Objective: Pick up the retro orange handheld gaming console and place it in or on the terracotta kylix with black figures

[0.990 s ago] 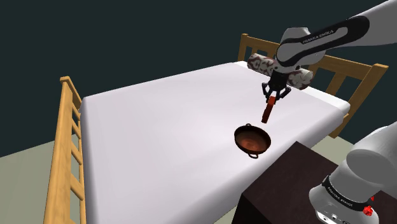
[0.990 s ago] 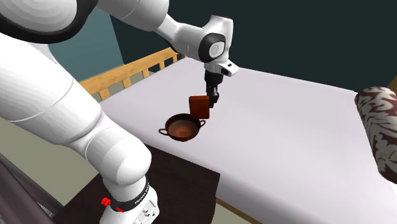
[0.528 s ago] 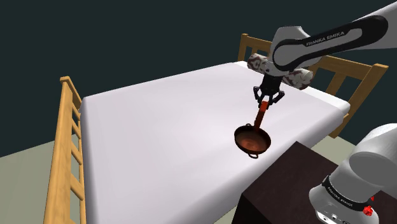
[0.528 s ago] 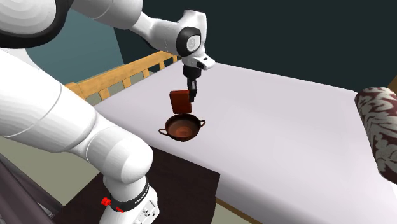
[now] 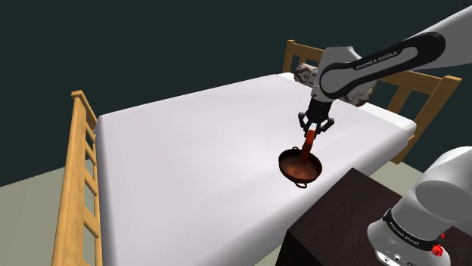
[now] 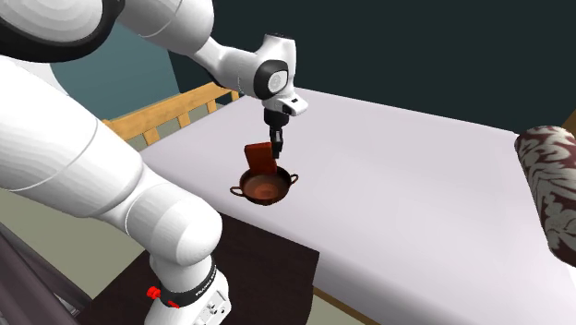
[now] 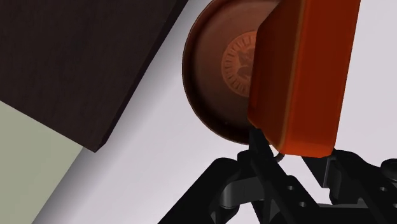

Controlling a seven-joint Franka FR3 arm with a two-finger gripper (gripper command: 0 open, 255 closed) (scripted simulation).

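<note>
My tool (image 5: 312, 129) is clamped on the top end of the orange console (image 5: 307, 145), which hangs upright just right of centre in the shoulder view, its lower end right over the brown bowl (image 5: 283, 165) on the bed (image 5: 189, 151), so I judge straight down comes next.

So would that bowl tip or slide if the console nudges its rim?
Probably slides rather than tips: the bowl is wide and shallow, sitting flat on the smooth bed. It looks rigid; its small side handles may catch the console.
</note>
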